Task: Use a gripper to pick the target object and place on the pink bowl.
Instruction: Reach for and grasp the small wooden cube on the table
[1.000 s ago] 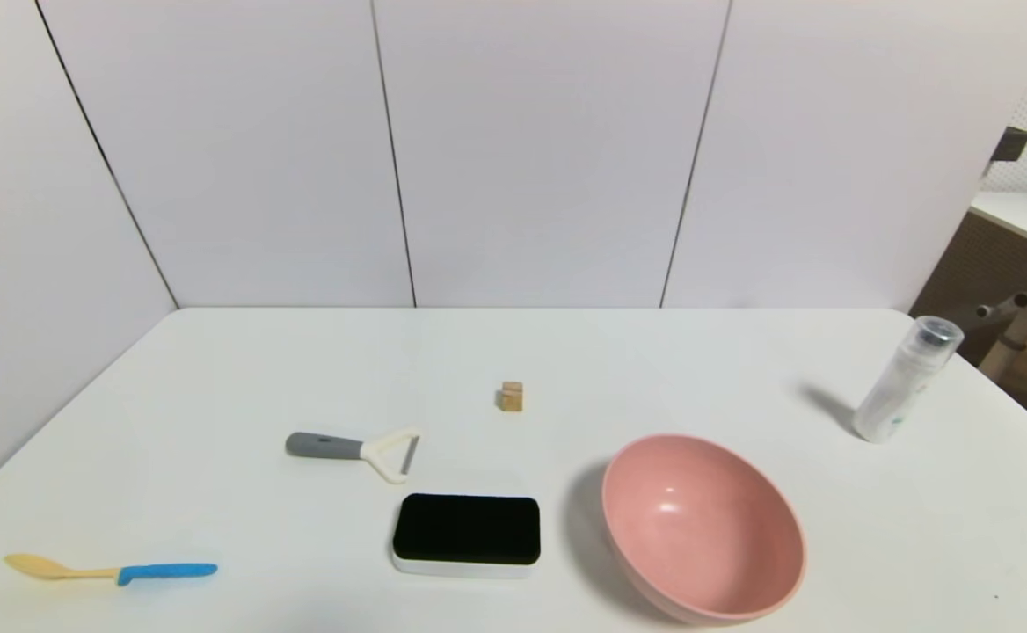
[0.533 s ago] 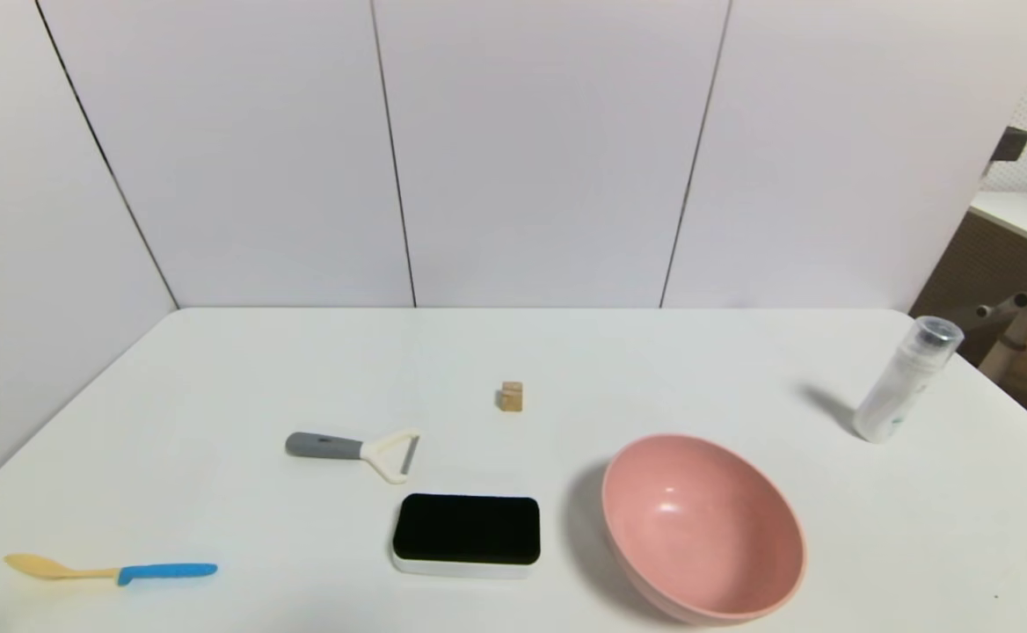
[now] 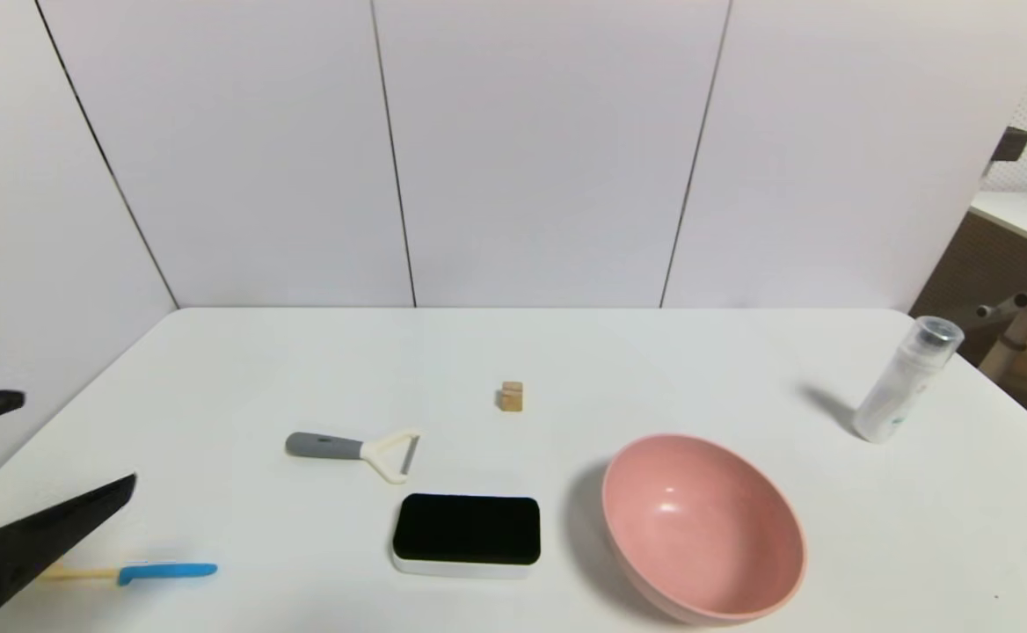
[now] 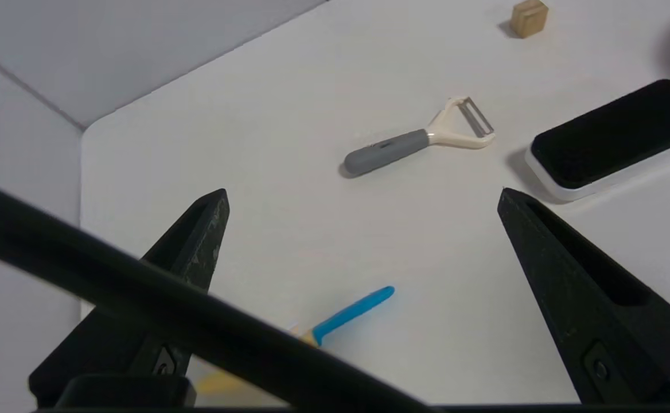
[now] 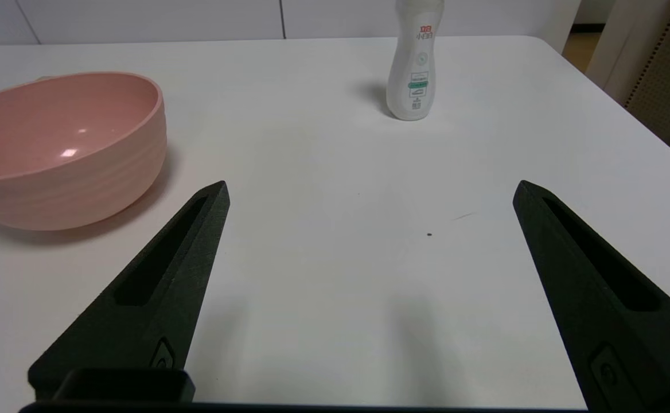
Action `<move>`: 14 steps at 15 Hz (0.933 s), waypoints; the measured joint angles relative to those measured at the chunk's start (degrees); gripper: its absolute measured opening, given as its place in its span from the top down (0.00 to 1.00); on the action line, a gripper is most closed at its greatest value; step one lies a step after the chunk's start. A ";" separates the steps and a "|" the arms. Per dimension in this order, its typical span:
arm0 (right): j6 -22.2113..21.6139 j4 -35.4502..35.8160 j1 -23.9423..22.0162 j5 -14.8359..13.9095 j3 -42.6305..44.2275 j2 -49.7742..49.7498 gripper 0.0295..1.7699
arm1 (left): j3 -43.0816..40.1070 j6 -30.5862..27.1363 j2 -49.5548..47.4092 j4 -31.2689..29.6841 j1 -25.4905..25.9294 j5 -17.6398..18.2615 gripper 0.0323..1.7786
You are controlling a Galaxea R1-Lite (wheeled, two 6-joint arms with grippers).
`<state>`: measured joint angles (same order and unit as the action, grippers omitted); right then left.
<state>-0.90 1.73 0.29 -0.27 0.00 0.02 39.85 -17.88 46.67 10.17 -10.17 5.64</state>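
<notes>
The left pincer gaped empty, the approach underway; next it needed to reach the wooden cube.

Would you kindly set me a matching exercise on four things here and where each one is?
1. small light-brown wooden cube
2. large salmon-pink bowl
3. grey-handled white peeler
4. robot's black left gripper

A. open, holding nothing
B. right of the black-topped white block
C. beyond the block, near the table's middle
D. left of the cube, lying flat

1-C; 2-B; 3-D; 4-A
</notes>
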 joint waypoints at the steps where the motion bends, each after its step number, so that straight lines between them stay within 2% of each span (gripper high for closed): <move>1: -0.04 0.00 0.00 0.00 0.00 0.00 0.03 | 3.30 -0.74 5.05 0.57 -2.28 0.00 0.05; 5: -0.02 0.00 0.00 0.00 0.00 0.00 0.03 | 14.88 -3.75 22.93 1.32 -8.98 0.16 0.05; 8: 0.00 0.00 0.00 0.02 0.00 0.00 0.03 | 21.44 -5.27 34.97 0.06 -11.35 2.32 0.05; 10: 0.00 0.00 0.00 0.00 0.00 0.00 0.03 | 26.25 -6.45 43.28 -1.99 -11.93 5.49 0.05; 14: -0.02 0.00 0.00 -0.02 0.00 0.00 0.03 | 33.50 -7.85 57.05 -9.35 -12.21 14.86 0.05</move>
<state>-0.93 1.73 0.29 -0.29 0.00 0.02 73.35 -25.73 103.72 0.82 -22.38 20.50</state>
